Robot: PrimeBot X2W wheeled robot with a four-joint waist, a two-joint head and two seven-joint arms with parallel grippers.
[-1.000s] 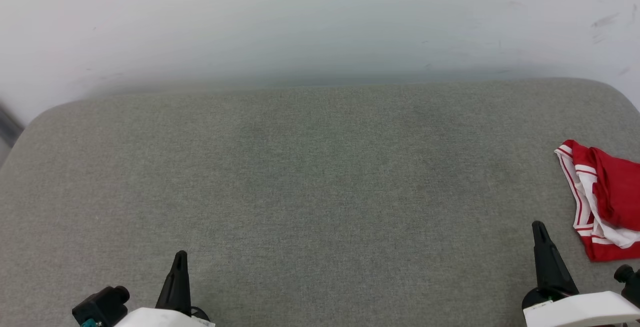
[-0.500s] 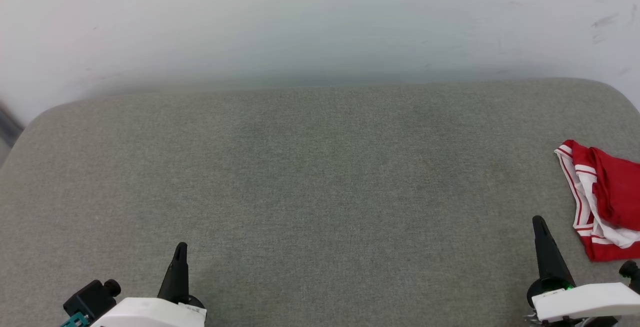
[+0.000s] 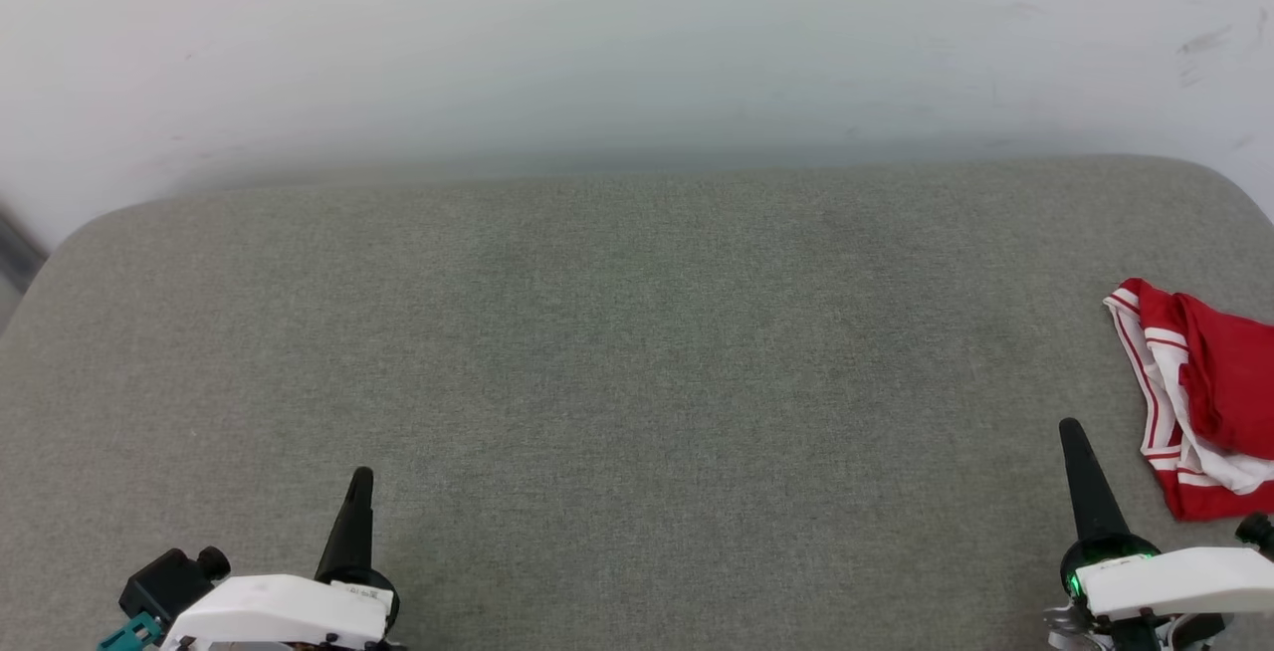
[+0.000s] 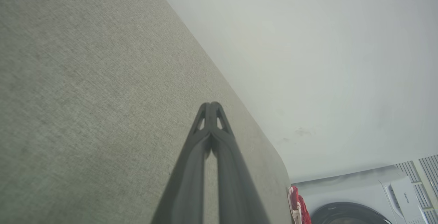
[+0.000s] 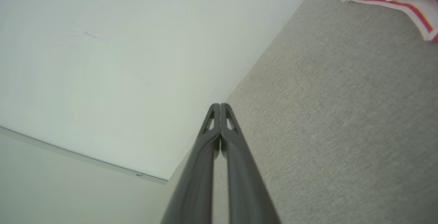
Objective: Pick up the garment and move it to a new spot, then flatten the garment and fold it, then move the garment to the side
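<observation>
Head view, left to right: the left gripper (image 3: 360, 480) sits at the lower left over the grey woven-fabric cushioned surface (image 3: 637, 352), its two dark fingers pressed together with nothing between them. The right gripper (image 3: 1071, 429) at the lower right is likewise closed and empty. Near it, at the surface's right edge, the bunched red garment with white, red-striped trim (image 3: 1209, 382) lies apart from both grippers.
</observation>
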